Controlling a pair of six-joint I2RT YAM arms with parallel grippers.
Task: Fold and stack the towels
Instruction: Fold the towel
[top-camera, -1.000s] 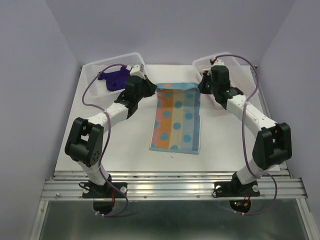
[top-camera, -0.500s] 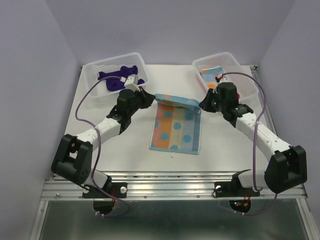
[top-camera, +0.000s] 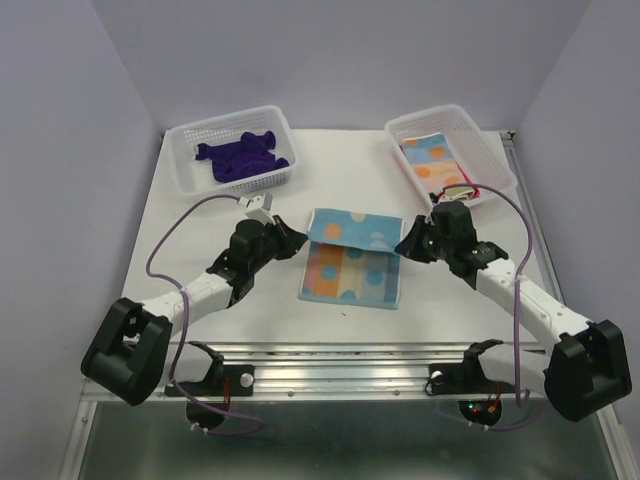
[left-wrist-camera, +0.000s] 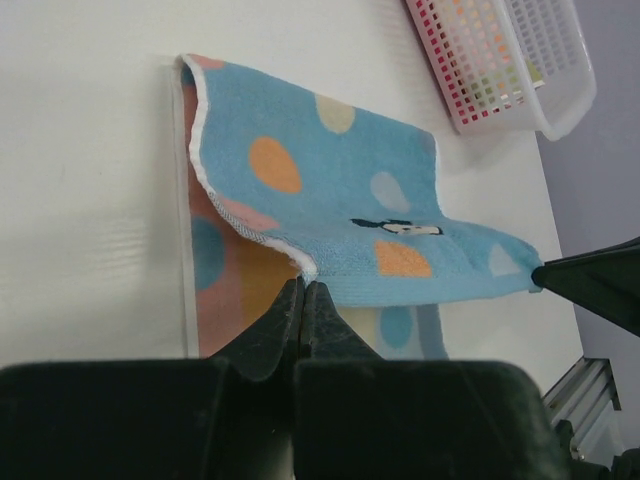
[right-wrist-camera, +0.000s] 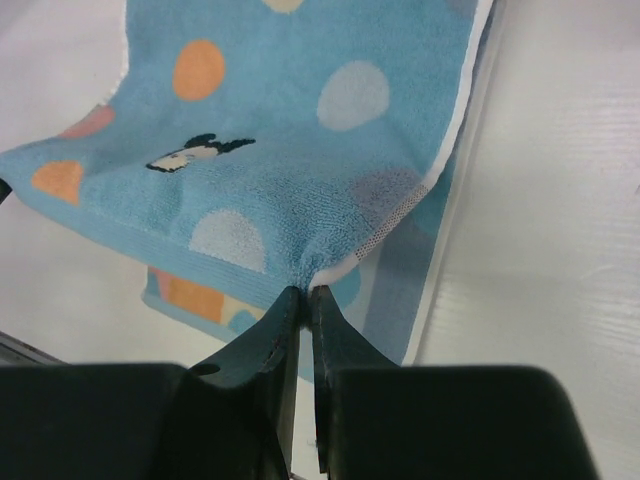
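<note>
Spotted towel (top-camera: 350, 275) lies mid-desk, its far edge lifted over the near half. Left gripper (left-wrist-camera: 303, 290) and right gripper (right-wrist-camera: 305, 295) each pinch a far corner. First fold looks half made; purple towel (top-camera: 240, 157) lies crumpled in the far-left basket (top-camera: 180, 182), not yet folded or stacked.

The spotted towel (top-camera: 352, 262) (left-wrist-camera: 340, 200) (right-wrist-camera: 280, 150) lies mid-surface, its near half flat and showing orange, peach and blue stripes with blue dots. Its far half is turned over toward the near edge, showing a light blue side with orange and pale spots and a small cartoon figure. This flap is raised, pinched at its corners by the left hand (top-camera: 303, 240) (left-wrist-camera: 303, 285) and the right hand (top-camera: 402, 247) (right-wrist-camera: 305, 292). A dark purple towel (top-camera: 243, 157) lies crumpled in the left basket (top-camera: 186, 178). A folded spotted towel (top-camera: 432, 157) rests flat in the right basket (top-camera: 493, 150), with pink-red cloth (top-camera: 413, 172) at its side.
</note>
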